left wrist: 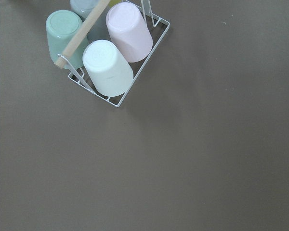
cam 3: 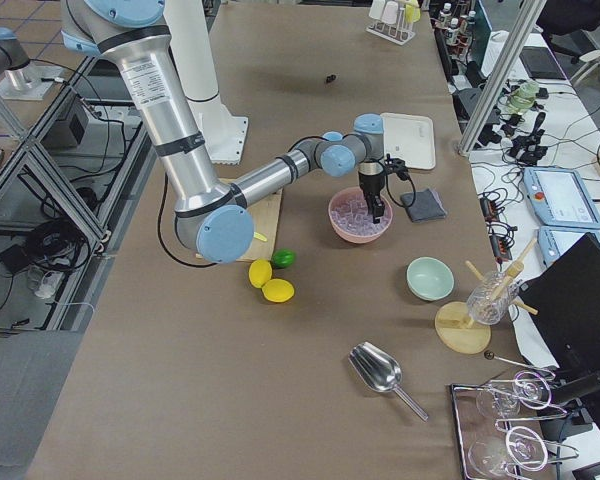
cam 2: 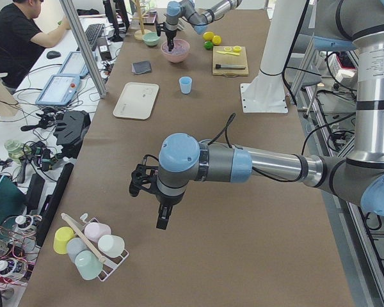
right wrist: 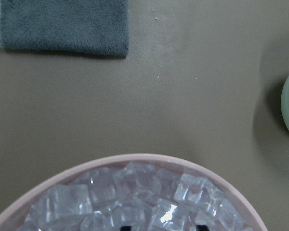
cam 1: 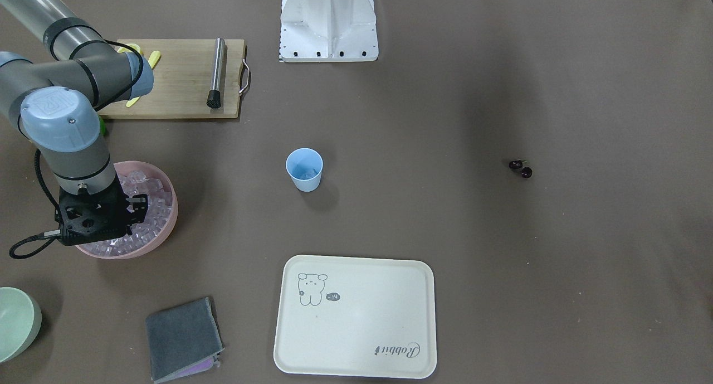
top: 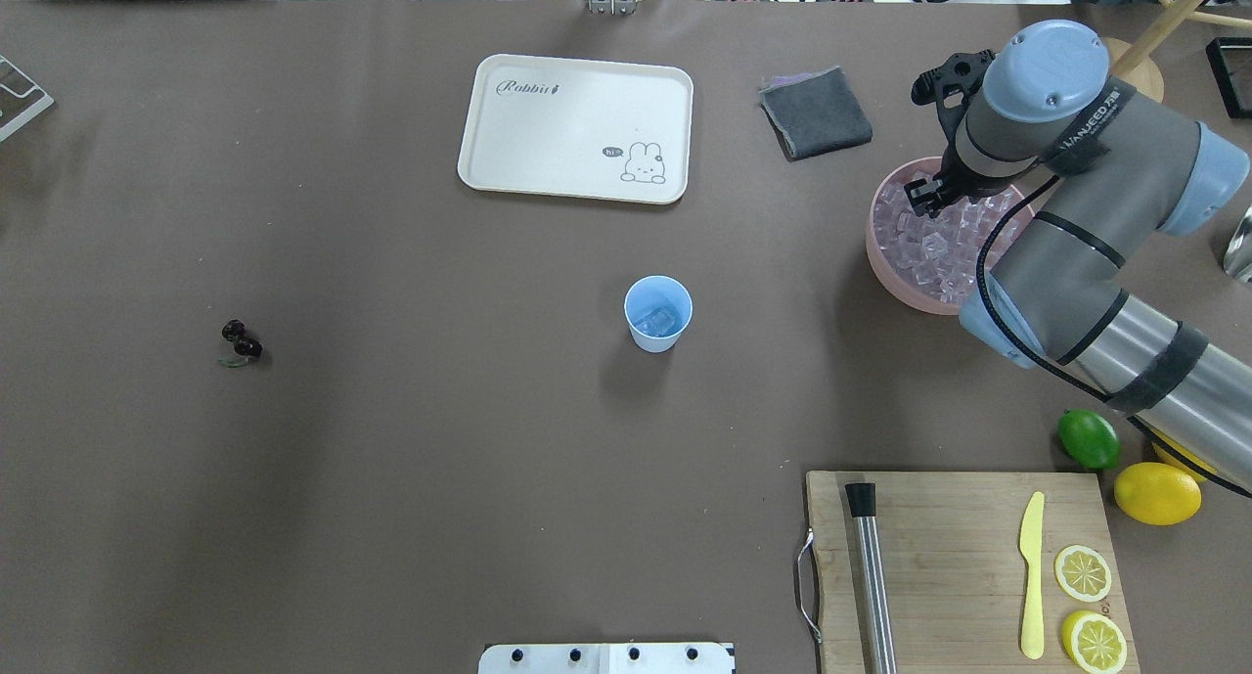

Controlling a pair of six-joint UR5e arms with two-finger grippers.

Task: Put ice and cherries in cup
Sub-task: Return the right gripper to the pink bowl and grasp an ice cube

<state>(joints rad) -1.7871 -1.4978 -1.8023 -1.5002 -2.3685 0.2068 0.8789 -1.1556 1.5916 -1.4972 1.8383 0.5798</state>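
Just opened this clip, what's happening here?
The right gripper is down at the ice in the pink bowl, open, with nothing lifted yet. The cup stands in the middle of the table with a few cubes already inside. The cherries lie untouched far to the robot's left. The left gripper hangs at the table's end, away from all of it.

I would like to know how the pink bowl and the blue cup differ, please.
The pink bowl is wide and heaped with ice; the blue cup is narrow and holds only a few cubes. The right gripper is over the bowl; the cup stands alone. Both stand upright.
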